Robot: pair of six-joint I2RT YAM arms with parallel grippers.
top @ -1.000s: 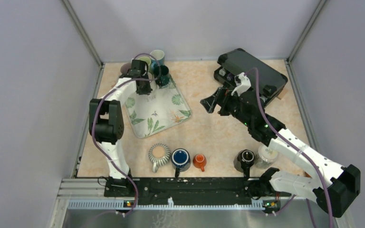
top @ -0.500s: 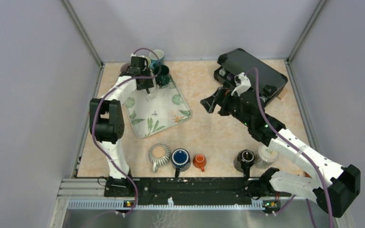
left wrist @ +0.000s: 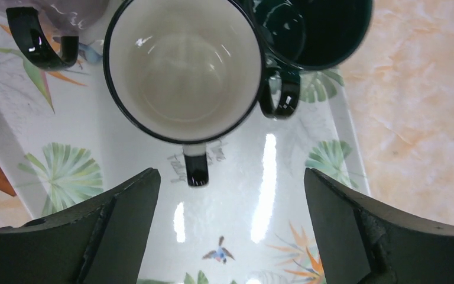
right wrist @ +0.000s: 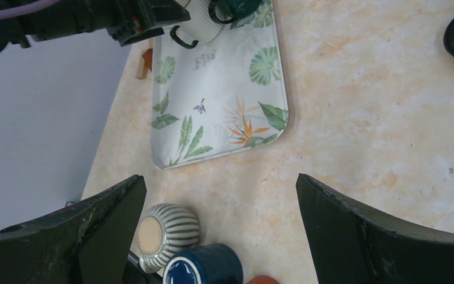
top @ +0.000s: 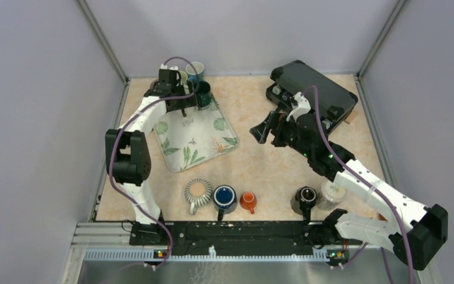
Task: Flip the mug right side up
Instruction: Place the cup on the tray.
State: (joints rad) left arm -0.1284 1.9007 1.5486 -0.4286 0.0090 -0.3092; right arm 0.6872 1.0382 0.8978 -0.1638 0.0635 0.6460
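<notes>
Seen from above, the left arm's wrist covers most of the white ceramic mug with a black rim, so its pose cannot be read there. The left wrist camera shows it plainly. It stands mouth up at the far end of the white rectangular tray printed with green leaves, its black handle pointing toward the camera. The left gripper hangs over it with jaws spread wide, the fingers clear of the mug and holding nothing.

Just to the right of the mug is a glossy dark green mug, also mouth up and cut off by the top edge. Whether the two touch cannot be told. A pale grey mug with a black handle is mostly cropped at the top-left corner, so which way up it stands is unclear.

The right gripper hovers above the peach marbled tabletop, well apart from the tray, jaws wide open and empty. Its camera catches a grey-and-white striped round mug near the front edge, upside down with its flat tan base showing. A dark blue mug sits just beside it, cut by the bottom edge.

The overhead view shows the rest of that front row: a small orange cup, a black mug and a pale translucent cup partly hidden behind the right arm. It also shows a black hard case at the far right and a pale mug with a teal inside behind the dark green one.
</notes>
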